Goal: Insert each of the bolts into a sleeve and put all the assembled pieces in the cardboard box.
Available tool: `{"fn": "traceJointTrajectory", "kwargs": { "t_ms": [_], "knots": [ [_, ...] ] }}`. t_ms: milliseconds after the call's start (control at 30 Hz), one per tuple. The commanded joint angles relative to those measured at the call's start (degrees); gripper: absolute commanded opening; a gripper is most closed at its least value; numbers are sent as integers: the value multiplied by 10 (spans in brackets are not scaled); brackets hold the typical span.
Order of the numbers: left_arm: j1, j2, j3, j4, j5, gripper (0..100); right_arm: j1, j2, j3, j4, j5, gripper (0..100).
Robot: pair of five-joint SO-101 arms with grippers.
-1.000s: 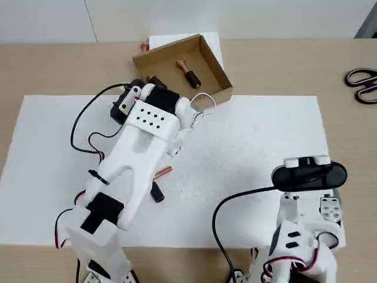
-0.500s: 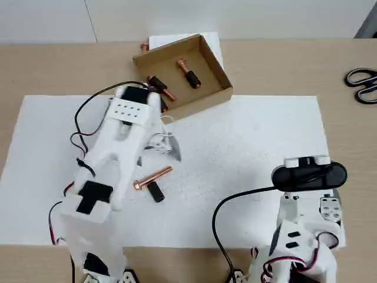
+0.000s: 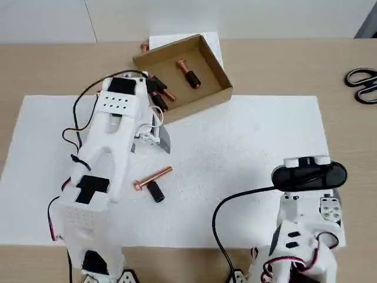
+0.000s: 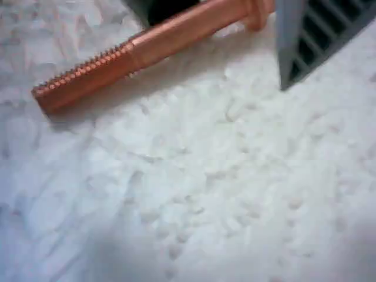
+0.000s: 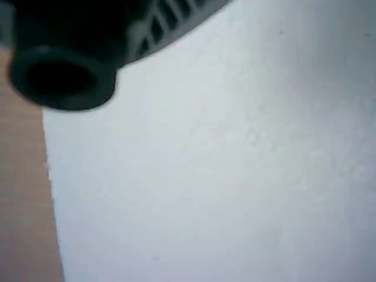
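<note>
The cardboard box (image 3: 219, 69) stands at the back of the white mat. One bolt in a black sleeve (image 3: 189, 73) lies in its middle, and another assembled piece (image 3: 161, 88) rests at its near-left wall. A loose copper bolt (image 3: 153, 177) and a black sleeve (image 3: 155, 191) lie side by side on the mat. My left gripper (image 3: 153, 142) hangs open and holds nothing, between the box and the loose bolt. In the left wrist view the bolt (image 4: 141, 53) lies close beneath, beside a grey fingertip (image 4: 292, 53). My right arm (image 3: 309, 175) is folded at the mat's near-right corner.
The white foam mat (image 3: 253, 141) covers the middle of the wooden table. Scissors (image 3: 362, 84) lie at the far right edge. A small copper piece (image 3: 144, 46) and white paper (image 3: 177, 40) sit behind the box. A black cable loops beside each arm.
My left arm has drawn back from the box's near-left corner toward the left, leaving an assembled piece inside. The loose bolt, earlier half hidden by the arm, is now uncovered. The right arm stayed still.
</note>
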Motion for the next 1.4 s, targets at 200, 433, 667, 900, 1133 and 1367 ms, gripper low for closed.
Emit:
{"fn": "traceJointTrajectory", "kwargs": {
  "t_ms": [200, 433, 667, 900, 1133, 1367],
  "knots": [
    [57, -1, -45, 11, -226, 295, 0, -3, -3, -15, 4, 6],
    [50, 0, -30, 11, -424, 295, 0, -3, -3, -15, 4, 6],
    [55, 1, -18, 9, -462, 295, 0, -3, -3, -15, 4, 6],
    [77, 1, 22, 6, -463, 295, 0, -3, -3, -15, 4, 6],
    [84, 4, 37, -22, -463, 295, 0, -4, -3, -15, 4, 6],
    [80, 84, 32, -25, -462, 295, 0, -4, -3, -15, 4, 6]
  ]
}}
